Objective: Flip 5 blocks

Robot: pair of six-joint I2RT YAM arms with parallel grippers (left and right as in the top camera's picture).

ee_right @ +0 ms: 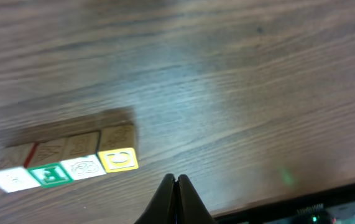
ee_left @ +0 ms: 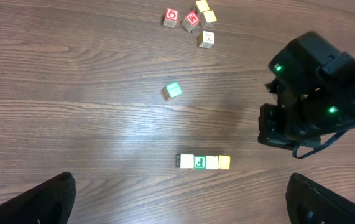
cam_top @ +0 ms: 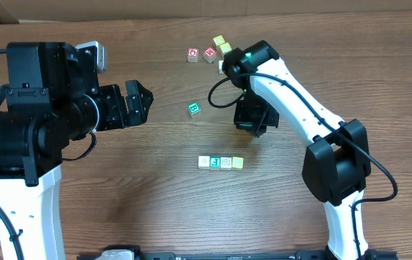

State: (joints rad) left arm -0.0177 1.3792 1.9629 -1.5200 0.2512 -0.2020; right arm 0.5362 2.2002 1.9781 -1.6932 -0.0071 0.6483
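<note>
Several blocks lie in a short row (cam_top: 221, 162) at mid table: a whitish one (ee_right: 12, 179), a green-printed one (ee_right: 46, 174), another whitish one (ee_right: 82, 168) and a yellow-faced one (ee_right: 118, 159). One more green-faced block (cam_top: 194, 109) sits alone farther back, also seen in the left wrist view (ee_left: 173, 90). My right gripper (ee_right: 176, 182) is shut with nothing in it, its tips just right of the yellow block and apart from it. My left gripper (cam_top: 145, 101) hovers open at the left, its fingers (ee_left: 46, 200) spread wide, well short of the row (ee_left: 205, 162).
Two red-printed cubes (cam_top: 193, 55) (cam_top: 210, 53) and a few pale cubes (cam_top: 222, 46) cluster at the back by the right arm's wrist. The right arm (cam_top: 335, 162) crosses the right side of the table.
</note>
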